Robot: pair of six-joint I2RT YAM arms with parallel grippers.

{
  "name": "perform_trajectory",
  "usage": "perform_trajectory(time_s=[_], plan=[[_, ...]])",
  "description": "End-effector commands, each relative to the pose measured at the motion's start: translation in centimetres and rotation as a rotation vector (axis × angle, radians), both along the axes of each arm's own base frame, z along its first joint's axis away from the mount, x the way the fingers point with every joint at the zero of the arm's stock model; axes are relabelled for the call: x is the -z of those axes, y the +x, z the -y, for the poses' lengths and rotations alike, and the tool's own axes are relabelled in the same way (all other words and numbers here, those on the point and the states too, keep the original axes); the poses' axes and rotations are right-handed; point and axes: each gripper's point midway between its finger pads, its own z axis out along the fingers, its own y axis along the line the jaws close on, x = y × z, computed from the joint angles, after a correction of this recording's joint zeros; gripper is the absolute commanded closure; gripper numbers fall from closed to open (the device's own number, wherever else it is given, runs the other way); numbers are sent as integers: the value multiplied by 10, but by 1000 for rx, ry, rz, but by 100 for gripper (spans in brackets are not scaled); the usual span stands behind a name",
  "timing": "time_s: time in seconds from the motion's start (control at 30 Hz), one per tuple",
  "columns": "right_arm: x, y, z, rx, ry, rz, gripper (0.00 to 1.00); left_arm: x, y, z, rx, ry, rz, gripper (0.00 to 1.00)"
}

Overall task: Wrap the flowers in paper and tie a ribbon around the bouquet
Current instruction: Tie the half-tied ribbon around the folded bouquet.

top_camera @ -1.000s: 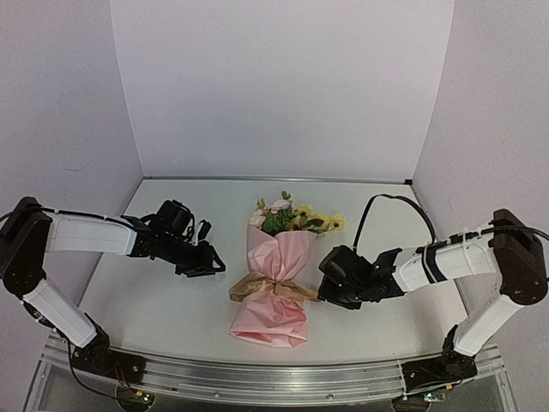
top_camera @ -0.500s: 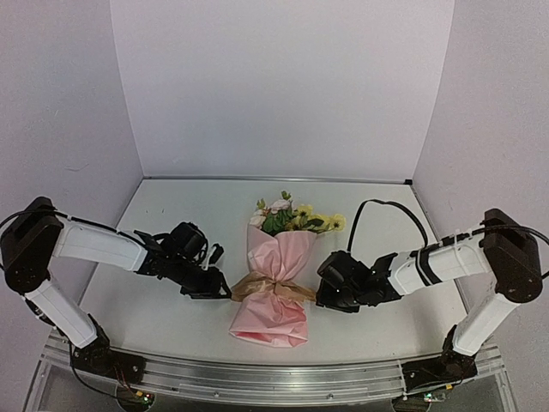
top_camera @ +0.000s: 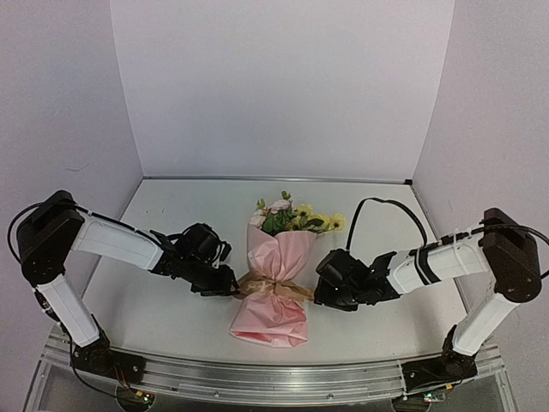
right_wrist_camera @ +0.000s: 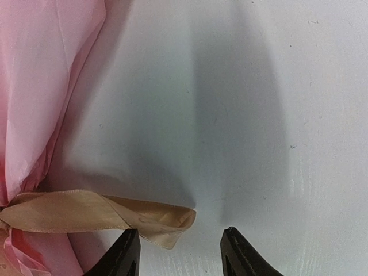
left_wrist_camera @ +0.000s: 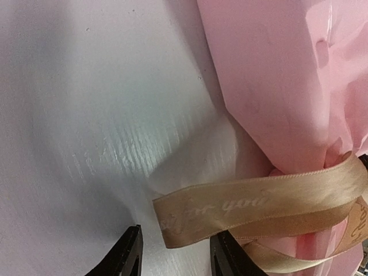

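1. Bouquet [top_camera: 273, 275] of soft pink paper pinched in at a waist lies on the white tabletop [top_camera: 163, 223] between the 2 grippers, with its blooms pointing away from the arm bases.
2. Thin pink paper sheet [left_wrist_camera: 276, 75] sits just beyond the fingers of the left gripper [left_wrist_camera: 176, 238]. It looks light, crease-prone and easy to tear, so it is a poor place to grab.
3. Pale yellow and pinkish-white flowers [top_camera: 296, 219] with green leaves poke from the far end, well beyond both sets of fingers. They are probably fragile.
4. Narrow tan satin ribbon [left_wrist_camera: 259, 201] circles the waist.
   - 1 tail lies across the gap between the left gripper's parted fingers, unclamped.
   - The other tail ends just ahead of the right gripper [right_wrist_camera: 179, 233], nearer its paper-side finger. Those fingers also stand apart.
   - Satin is likely limp and slippery, so take each tail near its tip.
5. Cursive print on the ribbon reads "for you"; the word before it is too creased to read.
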Motion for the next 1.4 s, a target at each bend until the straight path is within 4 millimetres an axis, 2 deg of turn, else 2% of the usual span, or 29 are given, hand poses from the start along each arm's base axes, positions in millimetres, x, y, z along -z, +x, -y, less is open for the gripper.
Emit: perform_trajectory(time_s=[0.0,0.07,0.2,0.4,0.6,0.8,0.9,0.97,1.17,1.37], plan=[[-11,7,-9,4,-9,38,49,3,13,-3,-53,54,30,66],[-12,5,-10,-4,-22,45,49,1,17,-6,-76,66,49,78],[-7,3,-8,3,-71,34,49,-9,25,-6,-98,62,85,91],[0,1,1,22,-116,25,51,-20,29,-3,-101,48,109,99],[10,2,-3,19,-137,8,56,-28,32,-2,-102,38,130,100],[10,6,-7,24,-143,12,70,-36,35,-4,-109,36,149,100],[1,10,-8,30,-138,32,92,-45,38,-6,-121,30,174,100],[-8,13,-7,37,-141,55,100,-53,40,-8,-128,23,195,100],[-37,22,0,57,-168,122,100,-74,52,-19,-171,39,276,100],[-39,24,9,64,-210,126,100,-75,57,-32,-206,59,293,100]])
